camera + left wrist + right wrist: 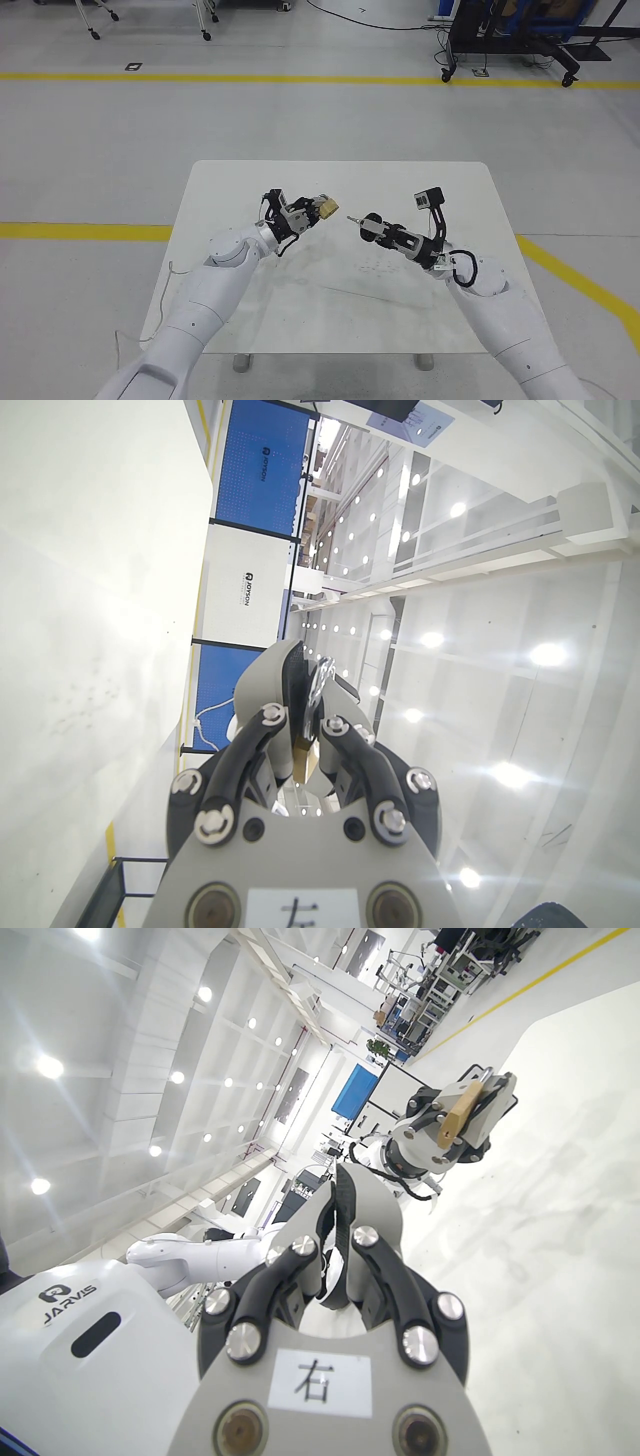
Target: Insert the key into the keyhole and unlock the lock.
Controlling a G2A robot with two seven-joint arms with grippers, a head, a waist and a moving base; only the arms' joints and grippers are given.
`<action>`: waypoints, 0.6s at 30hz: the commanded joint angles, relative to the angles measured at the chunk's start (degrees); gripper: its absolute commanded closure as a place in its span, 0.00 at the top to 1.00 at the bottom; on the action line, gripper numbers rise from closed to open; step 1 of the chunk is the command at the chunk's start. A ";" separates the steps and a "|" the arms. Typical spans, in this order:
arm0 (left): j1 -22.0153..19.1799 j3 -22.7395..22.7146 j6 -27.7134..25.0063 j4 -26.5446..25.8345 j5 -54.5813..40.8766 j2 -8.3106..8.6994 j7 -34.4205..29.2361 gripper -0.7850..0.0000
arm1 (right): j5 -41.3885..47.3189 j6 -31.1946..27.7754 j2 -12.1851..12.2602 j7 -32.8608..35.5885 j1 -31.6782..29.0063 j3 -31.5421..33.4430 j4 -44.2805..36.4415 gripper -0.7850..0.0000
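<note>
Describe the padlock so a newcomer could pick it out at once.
Start at the white table. Above its middle, the left end effector faces the right end effector. The padlock is the block clamped in the left one: it alone is brass-coloured, while the right one holds just a thin key.

Character labels [303, 907]: left claw [312, 672], right claw [336, 1188]

Left gripper [316, 209]: fingers closed on the lock [326, 206].
Right gripper [367, 225]: facing it, apart — closed on the key [355, 220].
</note>
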 commanded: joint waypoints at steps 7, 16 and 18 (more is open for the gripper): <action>1.88 0.16 1.28 -3.83 4.36 0.34 2.61 0.00 | 3.11 18.36 -1.40 -8.79 -0.73 -5.68 -2.10 0.00; 2.86 -1.09 0.12 -4.84 3.85 0.14 7.07 0.00 | 1.57 24.97 -2.21 -20.50 -3.56 -7.06 -9.21 0.00; 2.95 -1.35 0.01 -4.90 3.86 0.13 7.46 0.00 | 0.80 25.89 -2.23 -21.27 -3.35 -6.71 -9.00 0.00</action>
